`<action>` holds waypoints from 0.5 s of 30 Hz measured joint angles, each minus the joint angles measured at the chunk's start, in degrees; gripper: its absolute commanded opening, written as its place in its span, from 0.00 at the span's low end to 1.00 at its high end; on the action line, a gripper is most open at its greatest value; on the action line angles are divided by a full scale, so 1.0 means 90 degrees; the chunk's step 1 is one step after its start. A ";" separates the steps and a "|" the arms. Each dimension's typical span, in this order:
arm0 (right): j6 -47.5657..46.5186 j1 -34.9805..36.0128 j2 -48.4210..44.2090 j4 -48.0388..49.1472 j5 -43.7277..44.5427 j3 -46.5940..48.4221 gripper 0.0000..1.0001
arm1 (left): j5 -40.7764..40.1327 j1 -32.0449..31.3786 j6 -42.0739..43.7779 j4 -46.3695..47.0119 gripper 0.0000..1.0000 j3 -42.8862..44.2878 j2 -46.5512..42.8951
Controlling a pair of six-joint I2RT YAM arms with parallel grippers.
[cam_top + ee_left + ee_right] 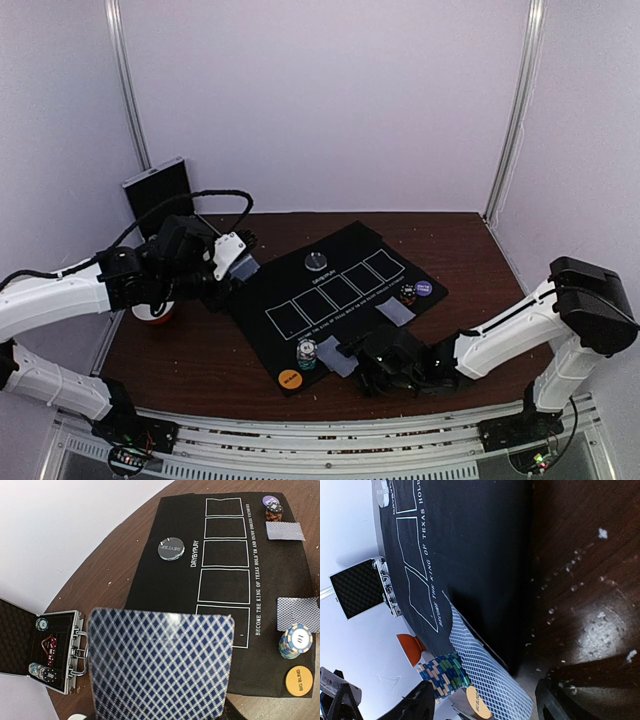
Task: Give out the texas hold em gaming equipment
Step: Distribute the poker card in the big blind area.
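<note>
l gripper (232, 264) pinching a card (160, 665) over mat (350, 245) edge; r gripper (360, 358) spread wide, next to 2nd card (336, 356).

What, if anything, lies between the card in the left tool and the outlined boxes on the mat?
Nothing visible does. The card hangs in the left tool near the edge of the mat, and all five outlined boxes are bare. The clear disc lies beside the row, outside the boxes.
</note>
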 measured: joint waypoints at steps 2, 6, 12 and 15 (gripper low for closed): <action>-0.0053 -0.0036 0.0044 -0.0002 -0.0041 0.0078 0.72 | -0.0002 0.0000 0.0000 0.0000 0.49 0.0000 -0.0019; -0.0141 -0.0078 0.0097 0.0005 -0.0063 0.0153 0.73 | -0.0002 0.0000 0.0002 0.0000 0.50 0.0000 -0.0058; -0.0192 -0.0117 0.0243 -0.0015 -0.0087 0.0313 0.73 | -0.0002 0.0000 0.0024 0.0000 0.50 0.0000 -0.0070; -0.0257 -0.0134 0.0306 -0.0068 -0.0090 0.0418 0.74 | -0.0002 0.0000 0.0046 0.0000 0.50 0.0000 -0.0070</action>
